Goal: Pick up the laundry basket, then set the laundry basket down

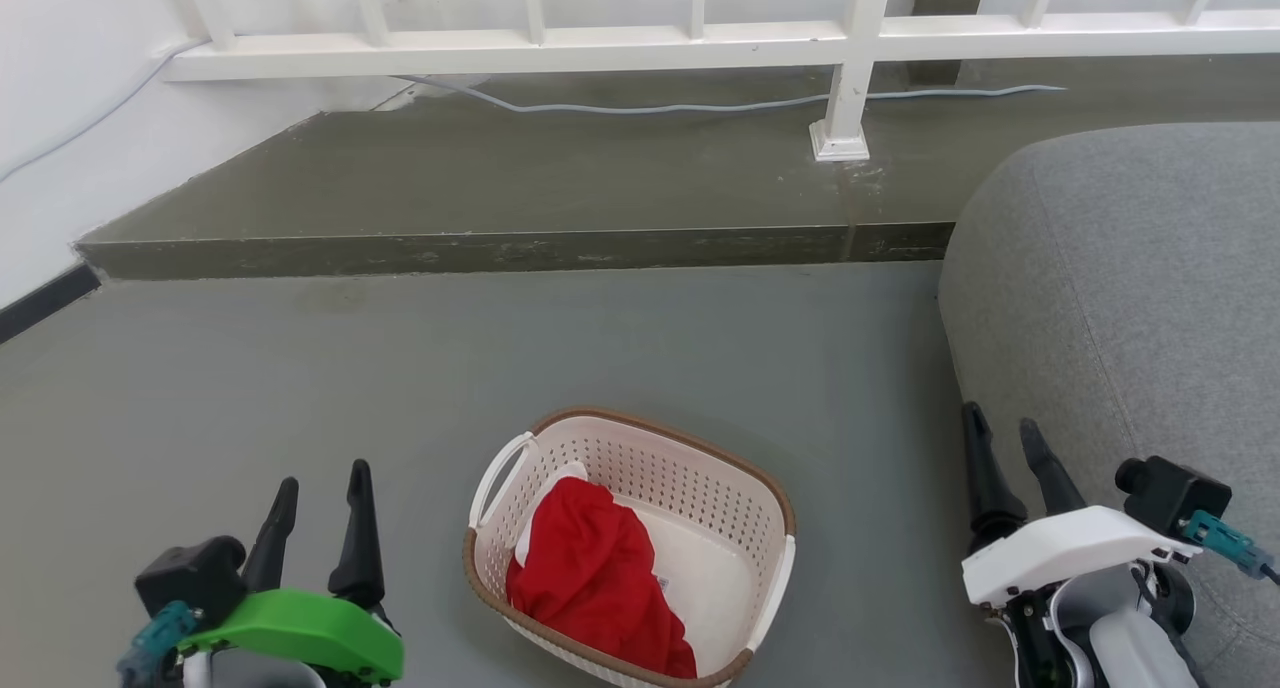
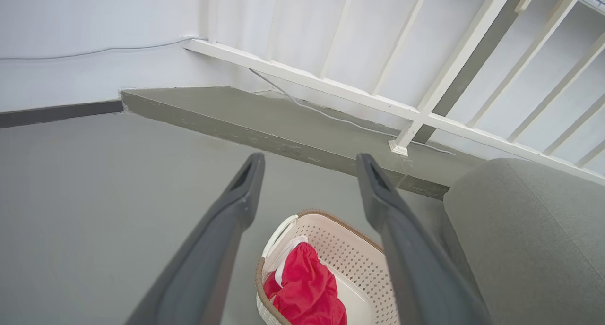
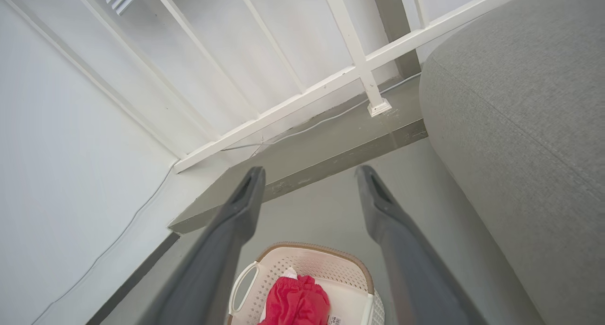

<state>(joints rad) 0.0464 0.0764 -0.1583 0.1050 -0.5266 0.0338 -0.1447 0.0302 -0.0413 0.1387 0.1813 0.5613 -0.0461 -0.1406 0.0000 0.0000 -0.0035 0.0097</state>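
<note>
- The laundry basket (image 1: pixel 668 466) is set on the floor (image 1: pixel 250 388) between the left gripper (image 1: pixel 323 474) and right gripper (image 1: pixel 999 417) — seemingly nearer the left, one handle toward each.
- Both grippers are held empty, fingers apart.

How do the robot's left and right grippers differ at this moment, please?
The left gripper has a green shell; the right gripper has a white shell. The left gripper hangs over bare floor, while the right gripper sits beside the grey sofa. Both are open, empty, dark-fingered, and apart from the laundry basket.
</note>
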